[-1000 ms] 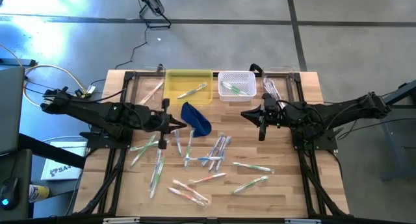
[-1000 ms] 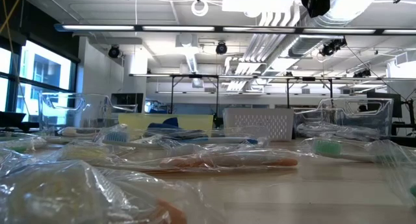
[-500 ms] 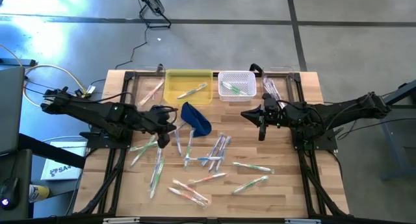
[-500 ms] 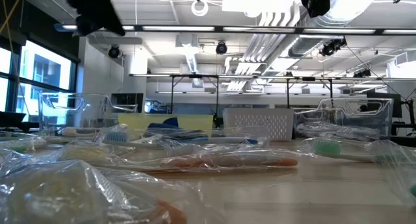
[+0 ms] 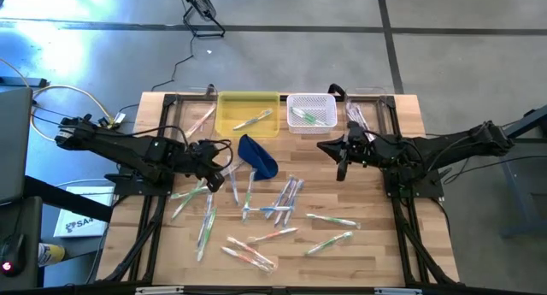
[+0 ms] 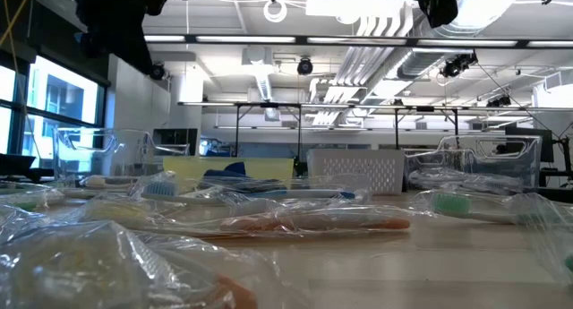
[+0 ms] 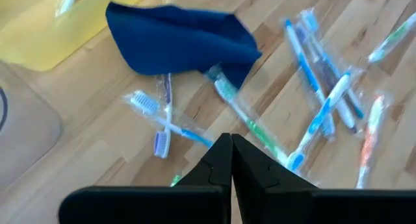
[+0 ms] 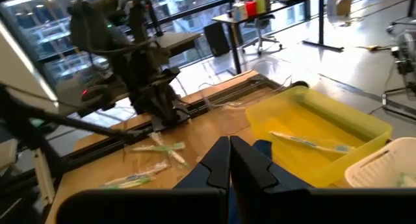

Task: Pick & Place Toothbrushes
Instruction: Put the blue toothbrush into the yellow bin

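— Hovering over the table's left half, my left gripper (image 5: 215,182) has its jaws pressed flat together with nothing between them. Where are the toothbrushes (image 5: 279,201)?

— Most lie scattered across the middle and near part of the wooden table (image 5: 376,244), still in clear wrappers. A few sit right under my left gripper, beside the dark blue pouch (image 5: 258,156).

— And the far edge?

— One toothbrush lies in the yellow tray (image 5: 231,111), a couple more in the white basket (image 5: 311,102) just right of it.

— My right gripper (image 5: 341,170)?

— Hanging above the table's right side, well apart from the left one, jaws closed tight and empty, as its wrist view (image 8: 229,160) shows.

— From my left wrist, fingers (image 7: 229,160) meet above a blue-and-white brush and a green one.
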`<state>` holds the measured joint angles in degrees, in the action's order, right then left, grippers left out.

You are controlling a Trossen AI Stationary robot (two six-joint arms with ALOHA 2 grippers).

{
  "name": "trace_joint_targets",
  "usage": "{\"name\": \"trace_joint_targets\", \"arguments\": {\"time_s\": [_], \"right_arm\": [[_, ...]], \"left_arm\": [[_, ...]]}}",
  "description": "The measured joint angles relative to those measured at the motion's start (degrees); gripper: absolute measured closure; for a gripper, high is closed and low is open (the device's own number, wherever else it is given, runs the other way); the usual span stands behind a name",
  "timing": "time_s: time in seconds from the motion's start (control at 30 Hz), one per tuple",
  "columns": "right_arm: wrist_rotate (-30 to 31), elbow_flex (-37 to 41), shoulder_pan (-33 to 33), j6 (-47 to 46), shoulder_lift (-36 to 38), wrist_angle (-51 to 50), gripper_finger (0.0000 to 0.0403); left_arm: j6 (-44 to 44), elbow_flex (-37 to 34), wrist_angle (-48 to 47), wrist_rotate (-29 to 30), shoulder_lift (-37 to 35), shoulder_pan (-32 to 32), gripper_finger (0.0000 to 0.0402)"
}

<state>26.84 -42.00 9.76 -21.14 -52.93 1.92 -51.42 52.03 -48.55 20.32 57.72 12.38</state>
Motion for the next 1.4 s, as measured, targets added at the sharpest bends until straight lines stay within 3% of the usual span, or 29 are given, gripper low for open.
{"name": "trace_joint_targets", "arguments": {"time_s": [0.2,0.37,0.63,1.4], "right_arm": [[0.4,0.0,0.0,0.4,0.0,-0.2,0.0399],[-0.9,0.0,0.0,0.0,0.0,-2.4,0.0399],[-8.6,0.0,0.0,0.0,0.0,-4.5,0.0399],[-9.1,0.0,0.0,0.0,0.0,-10.3,0.0399]], "left_arm": [[-0.2,0.0,1.1,-0.1,3.2,0.0,0.0381],[-2.6,0.0,4.0,-2.7,8.2,0.0,0.0324],[-14.1,0.1,8.8,-4.3,16.4,0.0,0.0244],[-27.1,0.0,6.7,-6.6,30.3,-0.1,0.0238]]}}
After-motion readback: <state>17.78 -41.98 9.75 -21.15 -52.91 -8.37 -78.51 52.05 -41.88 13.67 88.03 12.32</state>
